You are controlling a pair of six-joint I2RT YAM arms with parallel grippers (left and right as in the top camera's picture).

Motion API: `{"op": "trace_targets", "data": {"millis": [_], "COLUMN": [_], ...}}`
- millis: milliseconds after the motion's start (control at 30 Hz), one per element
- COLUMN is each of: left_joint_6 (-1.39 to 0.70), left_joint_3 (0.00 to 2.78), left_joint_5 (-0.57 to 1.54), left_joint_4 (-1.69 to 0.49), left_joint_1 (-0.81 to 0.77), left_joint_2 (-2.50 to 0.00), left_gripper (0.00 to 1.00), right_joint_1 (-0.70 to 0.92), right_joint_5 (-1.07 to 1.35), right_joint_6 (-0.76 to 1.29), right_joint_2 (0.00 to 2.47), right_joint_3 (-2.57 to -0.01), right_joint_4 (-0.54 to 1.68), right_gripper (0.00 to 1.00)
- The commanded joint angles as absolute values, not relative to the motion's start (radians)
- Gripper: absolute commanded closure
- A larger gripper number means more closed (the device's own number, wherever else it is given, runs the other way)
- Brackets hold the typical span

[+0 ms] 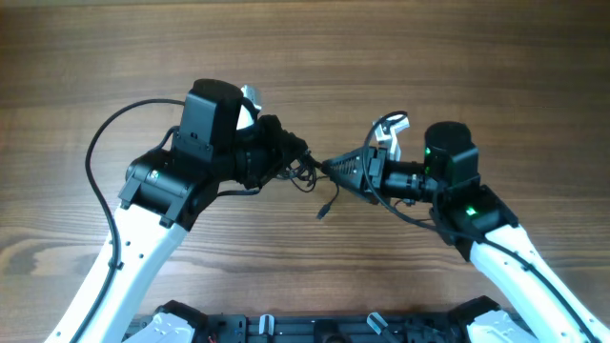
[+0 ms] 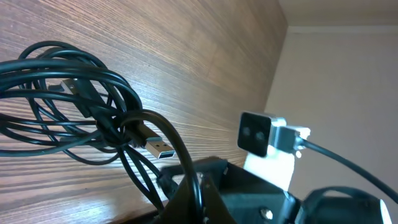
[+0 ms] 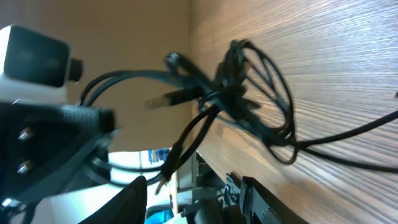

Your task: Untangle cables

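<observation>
**Tabletop [image 1: 496, 67] centre: cables [image 1: 303, 173] bunched between both arms**

Wood surface extends broadly on all sides; the bundle sits well off every edge. The left claw [image 1: 284, 152] is clamped tight on the cables. The right claw [image 1: 334, 168] stands part-open, strands passing between its fingers.

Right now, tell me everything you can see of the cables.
The cables are thin, glossy black cords, looped and knotted into one bundle over the wooden table. One silvery USB plug pokes out of the bundle; another loose end dangles above the wood. A strand runs into the left end effector, which is shut on it.
</observation>
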State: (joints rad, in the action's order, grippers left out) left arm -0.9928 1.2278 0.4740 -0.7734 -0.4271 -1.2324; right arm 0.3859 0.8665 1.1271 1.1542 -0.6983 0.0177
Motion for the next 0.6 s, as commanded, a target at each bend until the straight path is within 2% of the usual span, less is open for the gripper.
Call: {"op": "trace_targets", "data": {"millis": [0,367,567], "left_joint_6": [-1.002,-1.002,-1.002], "left_joint_3": [1.23,1.23,1.23], "left_joint_5": [0.493,0.489,0.489], "left_joint_4": [-0.766,-0.766,-0.765], "left_joint_1": [-0.43,-0.43,-0.437], "left_joint_2": [-1.231,-1.231,-1.231], "left_gripper": [0.96,0.96,0.96], "right_joint_1": [0.39,0.39,0.401], "right_joint_5": [0.865,0.889,0.877], "right_joint_6": [1.176,1.234,1.26], "right_joint_2": [1.188,1.195,1.195], "right_joint_3": [-0.712,-0.712,-0.712], "right_joint_4": [-0.012,-0.103,-0.104], "right_gripper": [0.51,0.55,0.65]}}
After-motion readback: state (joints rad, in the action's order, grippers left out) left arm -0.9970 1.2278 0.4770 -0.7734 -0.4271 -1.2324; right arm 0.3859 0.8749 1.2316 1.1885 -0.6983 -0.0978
